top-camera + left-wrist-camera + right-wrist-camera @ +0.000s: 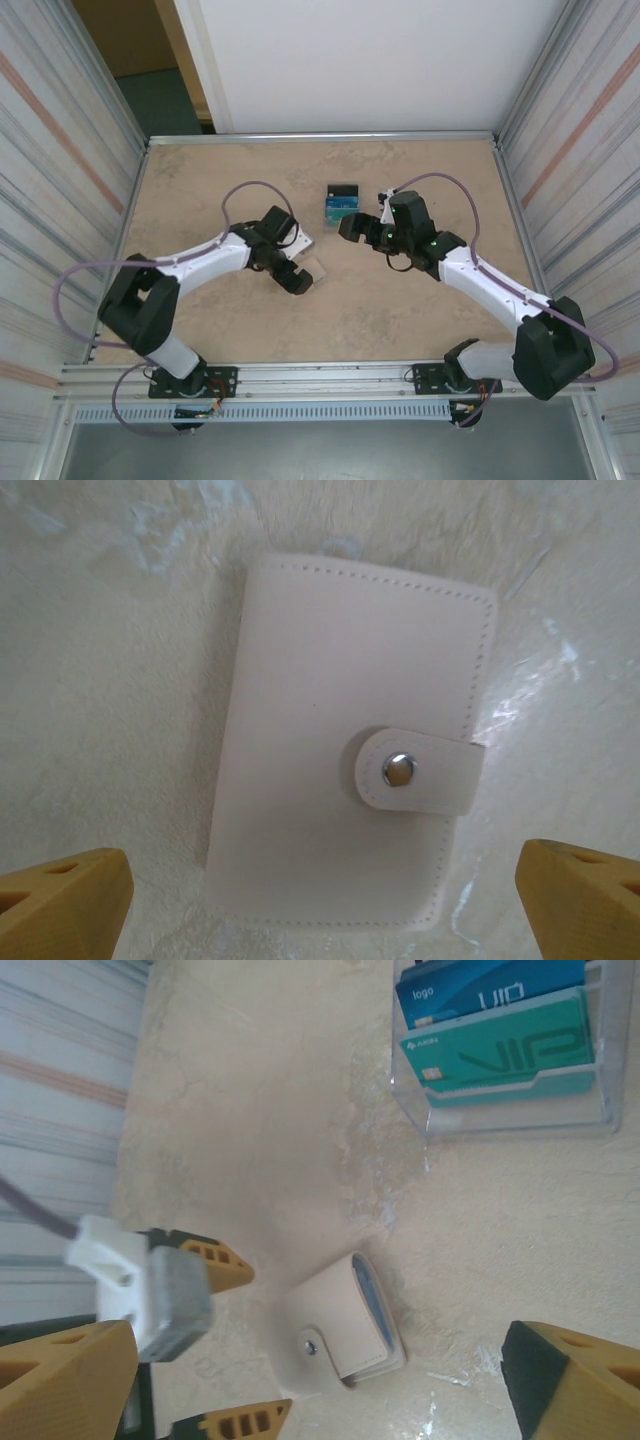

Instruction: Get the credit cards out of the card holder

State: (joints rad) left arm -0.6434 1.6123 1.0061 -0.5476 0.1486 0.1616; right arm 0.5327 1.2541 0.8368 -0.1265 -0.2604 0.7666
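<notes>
1. Directly beneath the left gripper (320, 895), fingers spread wide, lies the closed card holder (350, 750) on the table (100, 680), its long axis crosswise to the jaw line.
2. Right gripper (315, 1390), jaws also apart, hangs farther off; the left arm is nearer.
3. One holder; credit cards (500, 1055), black, blue and teal, in one clear rack (600, 1100).

The card holder (350, 760) is lying flat on the table (400, 320), directly under the left gripper (320, 898), between its fingers. The credit cards (500, 1030) are standing in a rack (520, 1118) ahead of the right gripper (315, 1380).
</notes>
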